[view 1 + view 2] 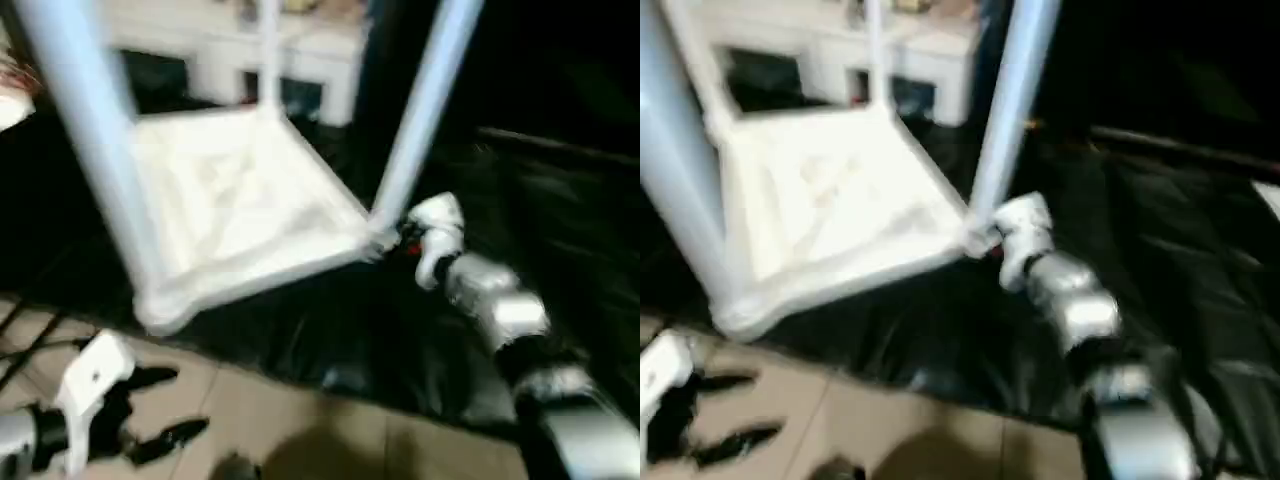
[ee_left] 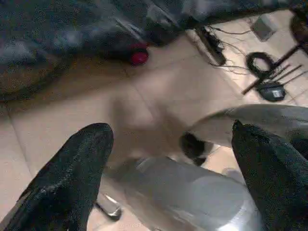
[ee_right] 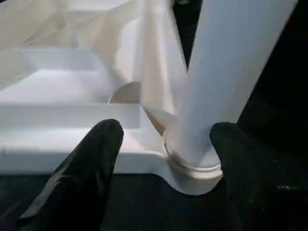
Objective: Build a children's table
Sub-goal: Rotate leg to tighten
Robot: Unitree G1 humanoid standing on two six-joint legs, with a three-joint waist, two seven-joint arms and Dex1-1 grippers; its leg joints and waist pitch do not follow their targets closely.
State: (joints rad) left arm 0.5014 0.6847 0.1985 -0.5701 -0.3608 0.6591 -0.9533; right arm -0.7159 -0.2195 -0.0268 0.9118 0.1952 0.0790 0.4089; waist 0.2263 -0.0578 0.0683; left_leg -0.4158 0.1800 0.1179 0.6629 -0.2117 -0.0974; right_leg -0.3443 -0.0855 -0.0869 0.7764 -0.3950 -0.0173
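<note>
The right gripper (image 3: 163,149) is set at a corner of the children's table (image 1: 240,200), its two matte black fingers (image 3: 91,163) spread to either side of the base of one tubular leg (image 3: 226,72), where the leg enters a round corner socket; whether the pads actually touch the plastic cannot be told. The left gripper (image 1: 165,405) is held low over the tiled floor (image 1: 300,420), its black fingers (image 2: 72,178) spread wide with nothing between them. In the left wrist view, rounded silver parts are seen beyond the fingertips, too blurred to be identified.

The table is laid upside down on crinkled black sheeting (image 1: 330,340), with its recessed white plastic underside and raised rim turned upward. Four legs are seen standing from its corners, all cut off by the upper edge of the head views. A white cabinet (image 1: 300,60) is made out behind it, softened by blur. Cables (image 2: 260,67) lie on the beige tiles.
</note>
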